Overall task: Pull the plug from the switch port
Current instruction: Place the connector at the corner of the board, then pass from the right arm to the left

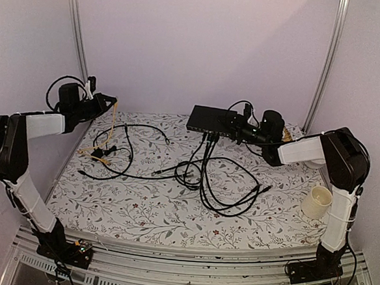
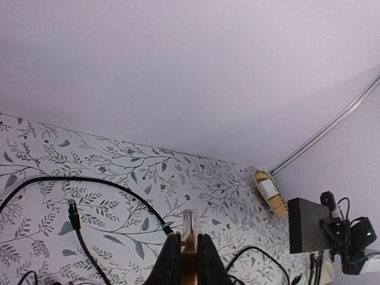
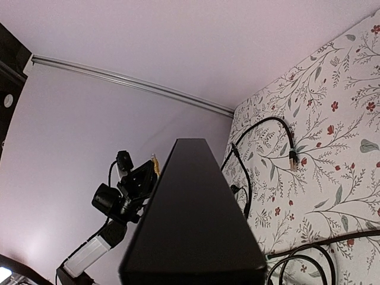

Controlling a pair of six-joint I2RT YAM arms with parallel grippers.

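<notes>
Black switch (image 1: pixel 208 119) at the far middle of the flower-printed table (image 1: pixel 140 207), black cables (image 1: pixel 206 158) plugged into its near edge and looping over the cloth. Right gripper (image 1: pixel 238 127) clamped on the switch's right end. Left gripper (image 1: pixel 108 104) raised at the far left, well apart from the switch, fingers (image 2: pixel 172 261) pressed together on a yellow cable (image 1: pixel 112 121) hanging down to the table.

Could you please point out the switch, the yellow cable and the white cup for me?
switch (image 1: pixel 208 119): top external view, middle of its flat top.
yellow cable (image 1: pixel 113 119): top external view, the hanging stretch at the left.
white cup (image 1: pixel 316 207): top external view, its side wall.
</notes>
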